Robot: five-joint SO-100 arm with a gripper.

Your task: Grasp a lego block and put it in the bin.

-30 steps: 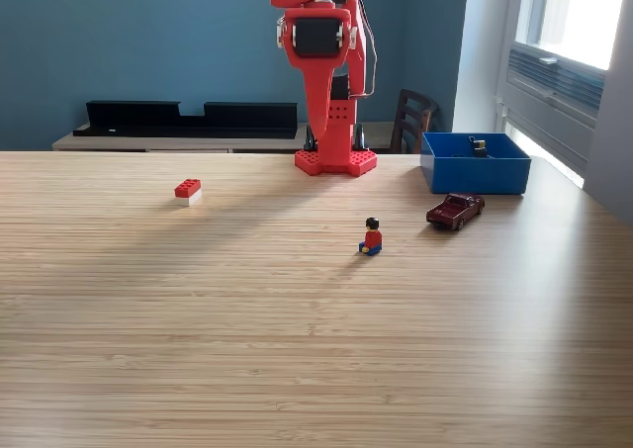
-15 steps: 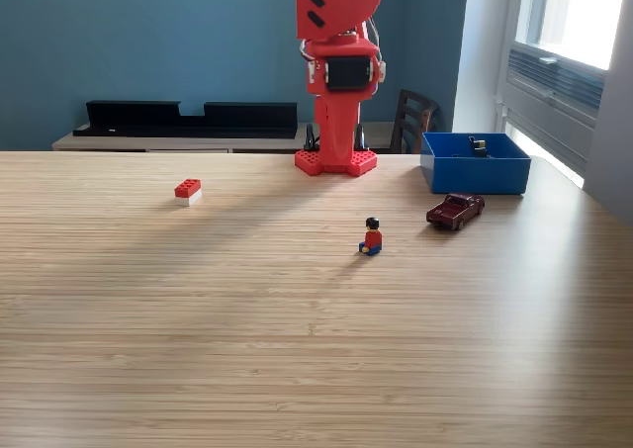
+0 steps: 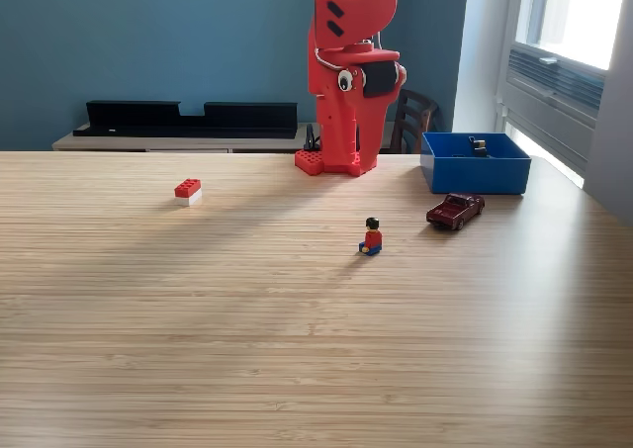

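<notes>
lego block (image 3: 187,190), red on white, sits on the bench (image 3: 297,310) at the exterior view's left, well apart from the blue bin (image 3: 475,166) at the right. red arm (image 3: 351,72) stands upright; gripper is in frame, but can't tell its state.

A red lego block (image 3: 187,191) lies well apart from the blue bin (image 3: 475,163) on the table (image 3: 297,319).
</notes>
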